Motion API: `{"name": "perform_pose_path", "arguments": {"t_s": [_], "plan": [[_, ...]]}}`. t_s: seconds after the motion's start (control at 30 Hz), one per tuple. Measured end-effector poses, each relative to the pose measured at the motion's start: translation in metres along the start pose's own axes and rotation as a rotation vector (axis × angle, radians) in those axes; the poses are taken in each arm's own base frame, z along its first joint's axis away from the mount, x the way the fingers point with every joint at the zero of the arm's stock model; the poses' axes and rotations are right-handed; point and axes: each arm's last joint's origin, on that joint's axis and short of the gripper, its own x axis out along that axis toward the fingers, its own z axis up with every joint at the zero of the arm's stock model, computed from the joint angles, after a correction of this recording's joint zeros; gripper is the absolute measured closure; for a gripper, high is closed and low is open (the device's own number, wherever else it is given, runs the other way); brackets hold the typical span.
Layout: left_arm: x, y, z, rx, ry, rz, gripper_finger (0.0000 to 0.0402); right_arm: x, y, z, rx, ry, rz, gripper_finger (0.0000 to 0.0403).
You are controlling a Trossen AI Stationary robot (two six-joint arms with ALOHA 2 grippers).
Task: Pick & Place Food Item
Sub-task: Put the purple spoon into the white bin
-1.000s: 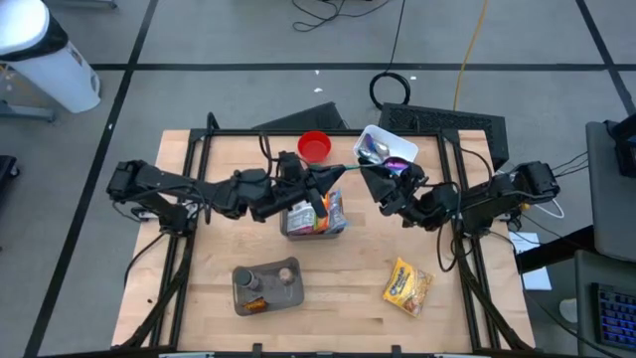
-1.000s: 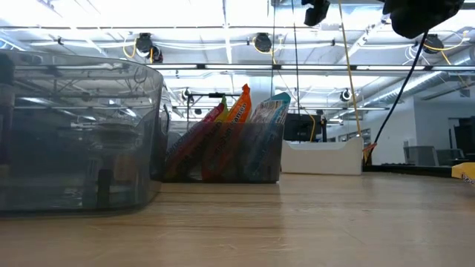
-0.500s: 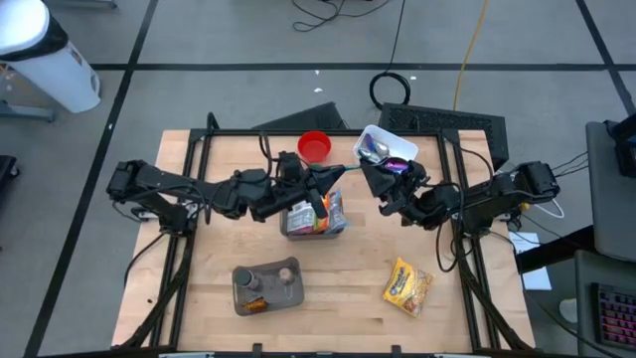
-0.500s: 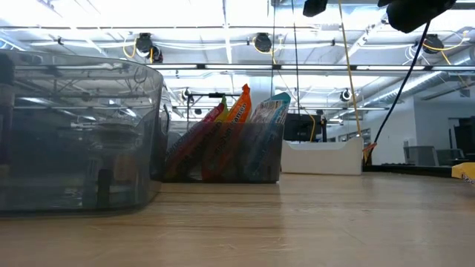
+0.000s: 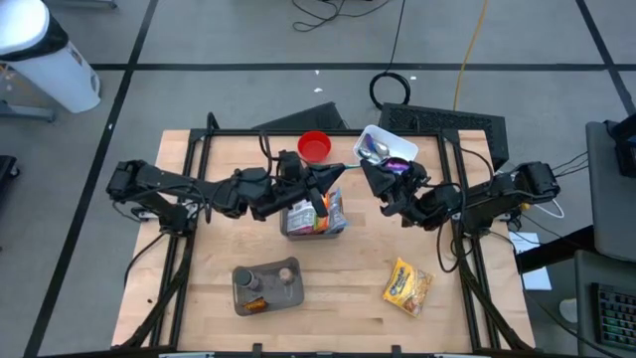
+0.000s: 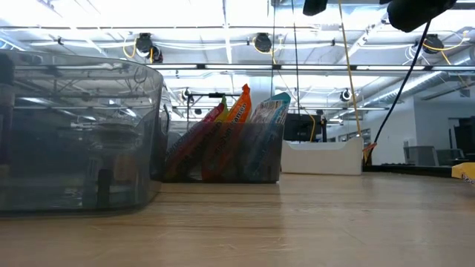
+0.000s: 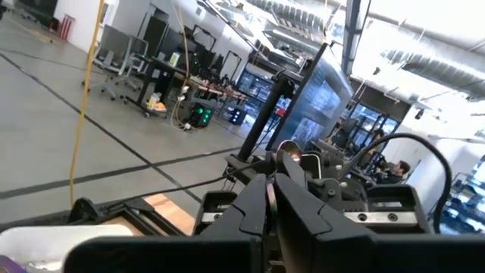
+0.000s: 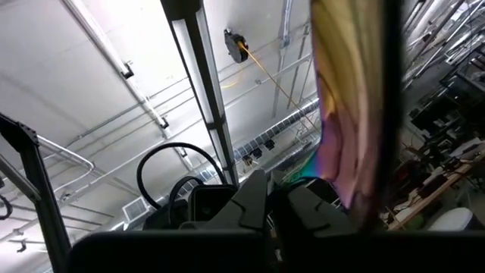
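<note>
done: several packets stand in the clear bin (image 5: 314,217)
left: yellow snack bag (image 5: 407,283) lies well apart from the bin, untouched
right gripper (image 5: 370,181): fingers together on a shiny utensil, beside the bin
left gripper (image 5: 338,175): pinched together, over the bin

A table (image 5: 348,261) carries everything. At its middle stands a bin (image 5: 315,221) with snack packets (image 6: 239,113) upright inside it. Behind the bin, at the far edge, sits a bowl (image 5: 314,146), and to the bowl's right lies a tray (image 5: 370,137) holding utensils. Near the front edge, left of centre, stands a container (image 5: 266,286). To its right, well apart, a food bag (image 5: 407,283) lies flat on the table. The left arm reaches over the bin; the right arm hangs just right of it, near the tray.
</note>
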Motion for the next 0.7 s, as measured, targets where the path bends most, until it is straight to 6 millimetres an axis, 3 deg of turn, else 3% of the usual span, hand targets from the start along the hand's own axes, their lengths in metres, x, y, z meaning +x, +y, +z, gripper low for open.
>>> {"name": "perform_pose_path", "arguments": {"t_s": [0.13, 0.3, 0.7], "plan": [[0.003, 0.004, 0.001, 0.045, 0.008, -0.019, 0.0369, 0.000, -0.001, 0.000, 0.006, -0.004, -0.023, 0.0401], [0.004, 0.009, 0.006, 0.054, 0.025, -0.044, 0.0321, 0.001, 0.001, 0.005, -0.001, 0.034, -0.043, 0.0402], [-0.002, 0.021, 0.024, 0.043, 0.147, -0.159, 0.0194, -0.002, 0.011, 0.043, -0.115, 0.225, -0.116, 0.0402]]}}
